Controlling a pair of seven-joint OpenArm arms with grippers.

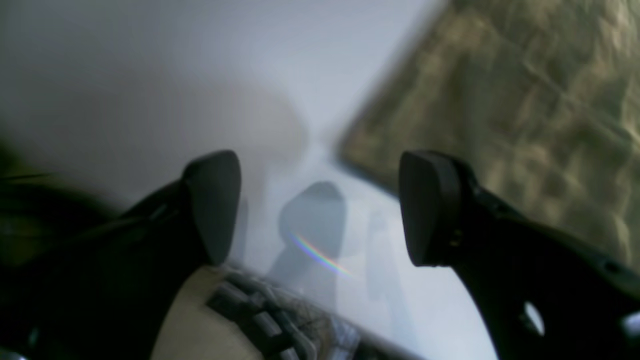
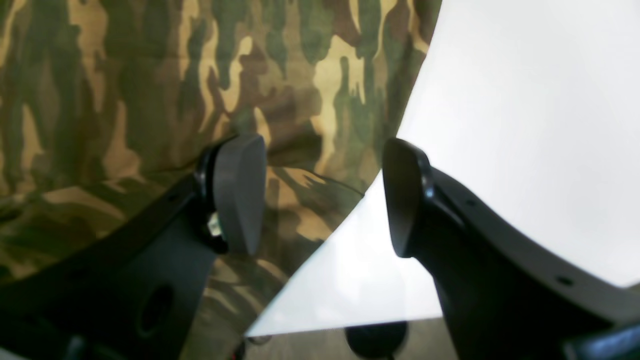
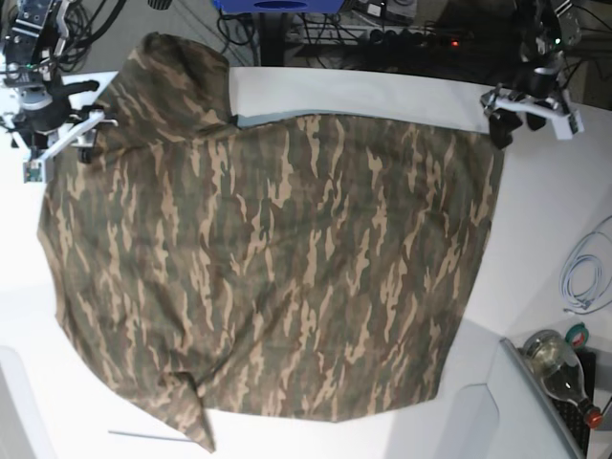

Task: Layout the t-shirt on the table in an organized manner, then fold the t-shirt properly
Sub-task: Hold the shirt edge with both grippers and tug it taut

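Note:
The camouflage t-shirt lies spread flat over most of the white table, one sleeve up at the far left corner. My left gripper hovers at the shirt's far right corner. In the left wrist view this left gripper is open over bare table, and the shirt's edge lies just beyond its right finger. My right gripper sits at the shirt's far left edge. Its wrist view shows the right gripper open and empty, straddling the shirt and the table.
A bottle, a tape roll and a coiled white cable lie at the table's right side. A white panel stands at the near right. Dark cables and a blue object sit behind the table.

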